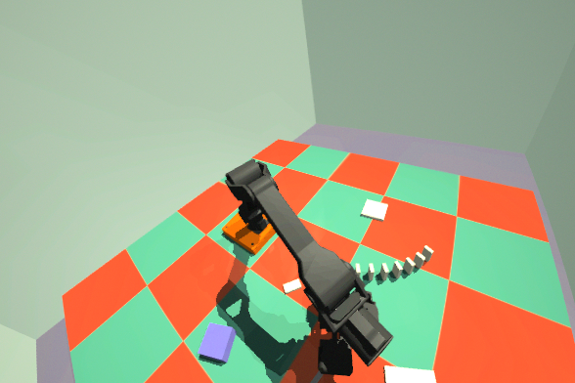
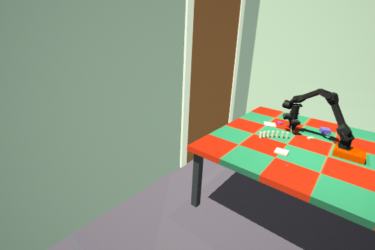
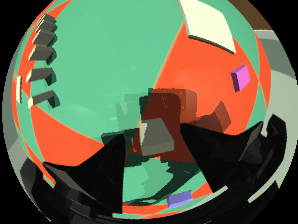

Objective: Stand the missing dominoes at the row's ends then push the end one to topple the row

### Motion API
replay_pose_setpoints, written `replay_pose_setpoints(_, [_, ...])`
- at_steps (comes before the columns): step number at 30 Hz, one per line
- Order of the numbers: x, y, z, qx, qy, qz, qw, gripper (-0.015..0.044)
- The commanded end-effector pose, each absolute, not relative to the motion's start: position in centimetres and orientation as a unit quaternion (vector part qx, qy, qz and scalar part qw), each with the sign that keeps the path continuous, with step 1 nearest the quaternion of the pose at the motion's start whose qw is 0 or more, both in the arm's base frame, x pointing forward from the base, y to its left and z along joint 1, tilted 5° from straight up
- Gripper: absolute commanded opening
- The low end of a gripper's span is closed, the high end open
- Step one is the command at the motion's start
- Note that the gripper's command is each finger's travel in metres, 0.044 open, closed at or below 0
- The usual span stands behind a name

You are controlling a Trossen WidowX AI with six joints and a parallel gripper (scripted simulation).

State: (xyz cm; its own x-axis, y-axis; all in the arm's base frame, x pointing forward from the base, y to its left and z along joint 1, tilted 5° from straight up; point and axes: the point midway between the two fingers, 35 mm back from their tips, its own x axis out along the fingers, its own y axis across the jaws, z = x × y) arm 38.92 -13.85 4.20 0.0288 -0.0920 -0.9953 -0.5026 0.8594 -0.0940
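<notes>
Gripper (image 1: 320,375) (image 2: 291,131) (image 3: 152,132) part-open, not clamped. Loose domino (image 3: 156,137) between the fingertips, in shadow, apart from the standing row (image 1: 397,270) (image 2: 273,134) (image 3: 42,54). Looks centred; fingers probably need to close squarely across it.

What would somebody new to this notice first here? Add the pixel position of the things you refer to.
Probably the table (image 1: 494,327) (image 2: 287,172), a loud red and green checkerboard, with the dark arm (image 1: 288,225) (image 2: 338,113) arching over it from its orange base (image 1: 232,233) (image 2: 351,156). Next, the curved row of pale dominoes (image 1: 397,270) (image 2: 273,134) (image 3: 42,53) standing beside the arm's jaws. The purple block (image 1: 216,342) (image 2: 325,130) (image 3: 179,199) also stands out, lying off on the other side of the jaws from the row.
</notes>
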Motion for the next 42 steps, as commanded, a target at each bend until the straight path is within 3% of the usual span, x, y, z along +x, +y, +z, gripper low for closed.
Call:
replay_pose_setpoints(1, [38.9,-13.9,4.1,-0.221,0.681,0.15,0.682,0.0177])
replay_pose_setpoints(4, [38.9,-13.9,4.1,-0.221,0.681,0.15,0.682,0.0107])
replay_pose_setpoints(14, [38.9,-13.9,4.3,-0.221,0.681,0.15,0.682,0.0107])
replay_pose_setpoints(24, [38.8,-12.7,16.9,-0.218,0.68,0.151,0.683,0.0107])
replay_pose_setpoints(31, [38.5,-12.2,17.8,-0.218,0.68,0.151,0.683,0.0107])
replay_pose_setpoints(42, [33.8,1.8,16.3,-0.217,0.681,0.156,0.682,0.0107])
